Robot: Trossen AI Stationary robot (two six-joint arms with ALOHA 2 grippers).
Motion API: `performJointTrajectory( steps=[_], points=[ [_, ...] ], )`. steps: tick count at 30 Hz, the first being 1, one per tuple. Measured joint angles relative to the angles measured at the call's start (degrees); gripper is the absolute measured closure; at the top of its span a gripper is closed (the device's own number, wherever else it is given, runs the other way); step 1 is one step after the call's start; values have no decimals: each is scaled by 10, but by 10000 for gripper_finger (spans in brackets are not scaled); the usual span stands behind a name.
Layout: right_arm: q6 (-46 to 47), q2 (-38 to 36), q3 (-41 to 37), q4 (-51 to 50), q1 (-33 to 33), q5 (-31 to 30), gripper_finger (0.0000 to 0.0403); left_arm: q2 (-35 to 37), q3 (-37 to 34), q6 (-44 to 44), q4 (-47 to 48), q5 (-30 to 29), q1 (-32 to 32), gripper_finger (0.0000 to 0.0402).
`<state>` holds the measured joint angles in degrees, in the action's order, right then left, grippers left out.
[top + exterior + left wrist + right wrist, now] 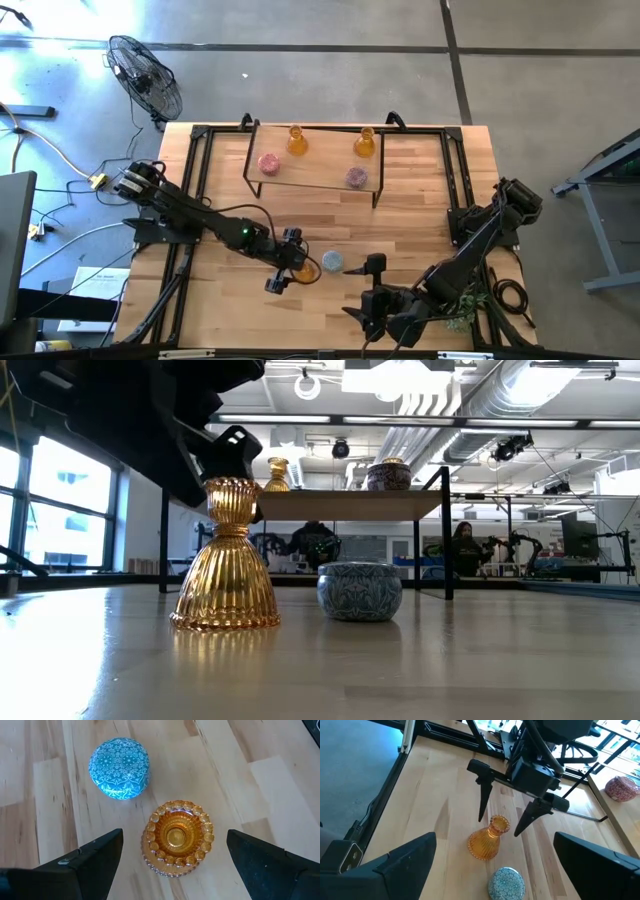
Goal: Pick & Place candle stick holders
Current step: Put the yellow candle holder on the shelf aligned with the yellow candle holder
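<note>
Wooden table (pixel 420 195), ribbed amber flask-shaped holder (pixel 487 840), left tool (pixel 506 822) fingers apart astride it

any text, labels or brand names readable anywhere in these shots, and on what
No text can be read in any view.
White sheet on the floor left of the table: it carries print, too small to read.
Amber holder under the left gripper: ribbed glass, no lettering.
Light blue holder: a white floral pattern only, no words.
Holders on the raised shelf: no labels visible.
</note>
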<state>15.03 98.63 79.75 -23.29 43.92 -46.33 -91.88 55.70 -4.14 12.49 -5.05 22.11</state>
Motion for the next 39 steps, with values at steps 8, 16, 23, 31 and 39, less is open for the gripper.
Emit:
performJointTrajectory(
  steps=[8,16,23,31,39],
  points=[
    [1,0,0,0,0,0,5,0,0,9,0,0,0,50],
    [0,0,0,0,0,0,5,0,0,10,0,3,0,50],
    [1,0,0,0,0,0,5,-1,0,27,-9,13,0,50],
    [0,0,0,0,0,0,5,-1,0,31,-12,29,0,78],
    [1,0,0,0,0,0,5,-25,1,41,-36,55,0,164]
  ],
)
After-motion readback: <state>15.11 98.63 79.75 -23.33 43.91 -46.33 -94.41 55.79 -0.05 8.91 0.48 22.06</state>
